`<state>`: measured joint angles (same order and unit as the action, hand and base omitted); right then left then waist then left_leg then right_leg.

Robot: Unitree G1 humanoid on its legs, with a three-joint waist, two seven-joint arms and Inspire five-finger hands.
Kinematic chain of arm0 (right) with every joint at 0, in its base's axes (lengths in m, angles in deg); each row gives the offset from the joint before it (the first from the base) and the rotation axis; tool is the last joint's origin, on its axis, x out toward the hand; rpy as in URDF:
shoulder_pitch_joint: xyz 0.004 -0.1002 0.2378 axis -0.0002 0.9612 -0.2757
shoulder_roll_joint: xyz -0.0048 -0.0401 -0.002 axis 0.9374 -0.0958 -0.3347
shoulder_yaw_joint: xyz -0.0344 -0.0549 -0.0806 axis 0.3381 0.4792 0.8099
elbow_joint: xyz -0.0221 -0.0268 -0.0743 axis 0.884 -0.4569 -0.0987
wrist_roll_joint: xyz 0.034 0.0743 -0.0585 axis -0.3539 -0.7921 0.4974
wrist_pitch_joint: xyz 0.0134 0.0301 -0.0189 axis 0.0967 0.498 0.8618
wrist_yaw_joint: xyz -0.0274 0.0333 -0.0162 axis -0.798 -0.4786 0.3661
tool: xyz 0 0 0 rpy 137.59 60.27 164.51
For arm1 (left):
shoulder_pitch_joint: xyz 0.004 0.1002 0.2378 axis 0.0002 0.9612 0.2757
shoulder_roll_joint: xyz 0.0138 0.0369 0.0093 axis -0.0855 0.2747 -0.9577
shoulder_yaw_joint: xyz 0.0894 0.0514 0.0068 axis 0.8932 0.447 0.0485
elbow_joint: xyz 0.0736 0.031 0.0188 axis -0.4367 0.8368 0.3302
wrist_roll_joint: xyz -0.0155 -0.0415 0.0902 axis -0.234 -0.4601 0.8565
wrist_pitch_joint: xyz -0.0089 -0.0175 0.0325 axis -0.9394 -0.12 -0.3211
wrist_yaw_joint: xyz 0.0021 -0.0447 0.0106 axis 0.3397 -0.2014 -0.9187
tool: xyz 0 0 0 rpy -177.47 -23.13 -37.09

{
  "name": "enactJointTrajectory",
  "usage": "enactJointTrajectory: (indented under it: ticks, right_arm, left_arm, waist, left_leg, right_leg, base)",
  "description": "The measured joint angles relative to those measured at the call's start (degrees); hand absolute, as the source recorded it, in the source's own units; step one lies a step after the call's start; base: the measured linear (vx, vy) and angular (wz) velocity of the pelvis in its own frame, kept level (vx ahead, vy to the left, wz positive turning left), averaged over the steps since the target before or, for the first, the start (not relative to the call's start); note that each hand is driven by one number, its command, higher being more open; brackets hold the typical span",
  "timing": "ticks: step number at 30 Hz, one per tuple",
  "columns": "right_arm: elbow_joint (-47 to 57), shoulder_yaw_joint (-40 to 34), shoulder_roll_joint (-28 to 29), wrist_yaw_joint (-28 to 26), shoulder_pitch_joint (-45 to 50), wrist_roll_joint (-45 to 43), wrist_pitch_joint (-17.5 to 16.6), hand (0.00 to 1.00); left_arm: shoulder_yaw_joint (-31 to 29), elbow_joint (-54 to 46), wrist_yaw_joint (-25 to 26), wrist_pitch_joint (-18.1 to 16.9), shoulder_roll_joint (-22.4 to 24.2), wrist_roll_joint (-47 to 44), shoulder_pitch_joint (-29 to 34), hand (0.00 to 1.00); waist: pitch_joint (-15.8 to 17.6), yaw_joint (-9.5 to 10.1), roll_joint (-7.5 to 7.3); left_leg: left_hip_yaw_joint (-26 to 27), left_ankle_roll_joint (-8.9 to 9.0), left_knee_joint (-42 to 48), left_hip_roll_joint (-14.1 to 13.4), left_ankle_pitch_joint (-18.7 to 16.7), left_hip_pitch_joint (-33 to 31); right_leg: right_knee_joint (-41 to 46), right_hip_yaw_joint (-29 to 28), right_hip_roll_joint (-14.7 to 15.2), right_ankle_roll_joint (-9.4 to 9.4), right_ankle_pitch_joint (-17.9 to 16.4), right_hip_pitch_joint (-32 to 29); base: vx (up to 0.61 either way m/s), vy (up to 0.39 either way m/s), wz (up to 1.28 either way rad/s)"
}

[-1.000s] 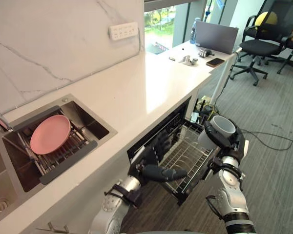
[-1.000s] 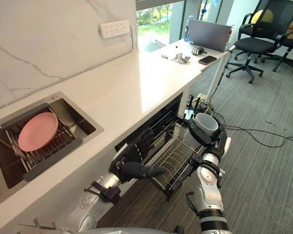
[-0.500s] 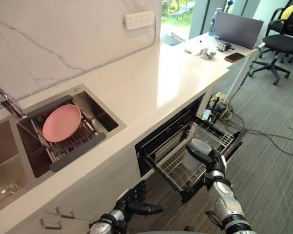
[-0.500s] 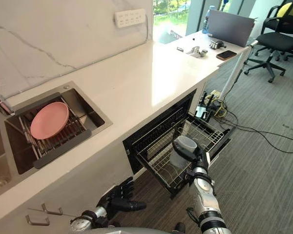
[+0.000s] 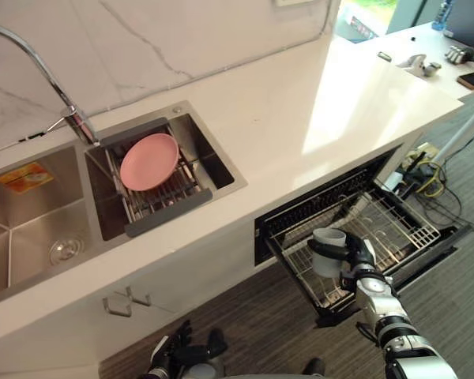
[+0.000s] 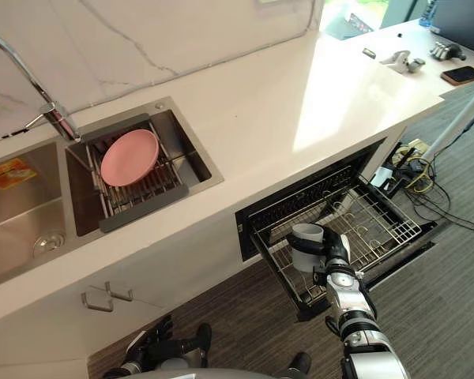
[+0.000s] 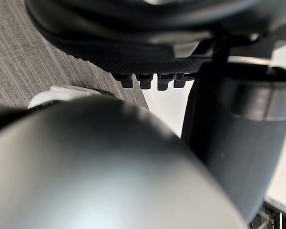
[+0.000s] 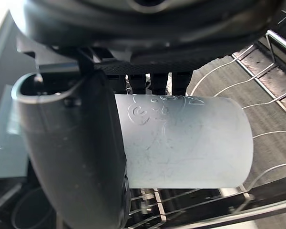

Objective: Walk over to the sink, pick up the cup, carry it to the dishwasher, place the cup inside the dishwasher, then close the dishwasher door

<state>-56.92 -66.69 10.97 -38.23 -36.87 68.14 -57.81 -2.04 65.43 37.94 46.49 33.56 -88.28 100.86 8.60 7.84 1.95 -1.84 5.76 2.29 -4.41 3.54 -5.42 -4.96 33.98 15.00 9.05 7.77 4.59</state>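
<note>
The cup (image 5: 329, 251) was held upright, mouth up, in the right hand (image 5: 357, 259), whose fingers and thumb were curled round its side. It was placed over the front part of the wire rack (image 5: 395, 225), which was pulled out of the dishwasher (image 5: 316, 213) under the counter (image 5: 300, 103). Whether it touched the wires could not be told. The left hand (image 6: 154, 347) was seen low near the floor, fingers relaxed and nothing held. A pink plate (image 5: 148, 161) was leaned on a drain rack (image 5: 162, 201) in the sink (image 5: 213, 158).

No readable writing, the print on the yellow sticker (image 5: 24, 175) in the sink (image 5: 31, 229) too small
</note>
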Motion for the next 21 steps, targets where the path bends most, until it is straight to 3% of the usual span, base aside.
enactJointTrajectory:
  ticks: [5, 6, 11, 17, 21]
  right_arm:
    - [-4.4, -0.1, 0.0, -0.6, 0.1, 2.0, 0.0, 0.0]
    - [-4.6, -0.2, 0.1, -0.3, 0.1, 2.7, 0.0, 1.0]
    - [-6.7, -0.3, 0.1, 0.2, 0.0, 4.3, 0.0, 1.0]
    - [-5.8, -0.3, 1.5, 2.8, -1.0, 4.0, -0.6, 1.0]
    - [8.0, -0.2, 5.9, 6.6, 5.0, 2.1, -2.3, 1.0]
  left_arm:
    - [-1.5, 0.2, 1.0, -0.2, 0.8, 0.0, -0.7, 1.0]
    - [-1.5, 0.2, 1.0, -0.2, 0.9, 0.0, -0.8, 1.0]
    - [-1.4, 0.3, 1.0, -0.8, 1.1, 0.3, -1.6, 1.0]
    - [-1.4, 1.0, 1.3, -1.3, 1.1, 0.6, -2.4, 1.0]
    - [-1.6, 1.4, 2.2, -1.1, 1.3, 0.5, -2.4, 1.0]
  waist:
    - [1.5, 0.92, 0.3]
    - [1.7, 1.05, 0.44]
    - [2.0, 2.62, 0.75]
    - [2.8, 2.69, 1.05]
    - [3.1, 2.2, 0.99]
  left_leg:
    - [-3.5, -0.03, -0.6, 0.9, 0.9, -0.8]
    - [-4.1, -0.03, -0.7, 1.0, 1.2, -1.0]
    - [-7.6, 0.18, -1.4, 1.8, 2.1, -1.5]
    - [-8.5, 0.14, -2.3, 2.0, 2.5, -1.1]
    - [-5.3, 0.23, -4.2, 1.1, 2.4, 1.6]
  right_leg:
    - [0.0, 3.7, 0.1, 0.57, -0.6, 1.6]
    - [0.0, 4.5, 0.1, 0.62, -0.7, 1.8]
    - [0.1, 8.5, 0.1, 1.01, -1.5, 3.7]
    - [0.1, 9.2, 0.1, 0.95, -1.9, 4.3]
    - [0.1, 6.1, 0.0, 0.88, -2.2, 4.1]
  base:
    - [-0.03, -0.005, 0.35]
    - [-0.01, -0.006, 0.44]
    - [0.0, -0.004, 0.38]
    - [-0.01, 0.007, 0.09]
    - [0.0, 0.003, -0.36]
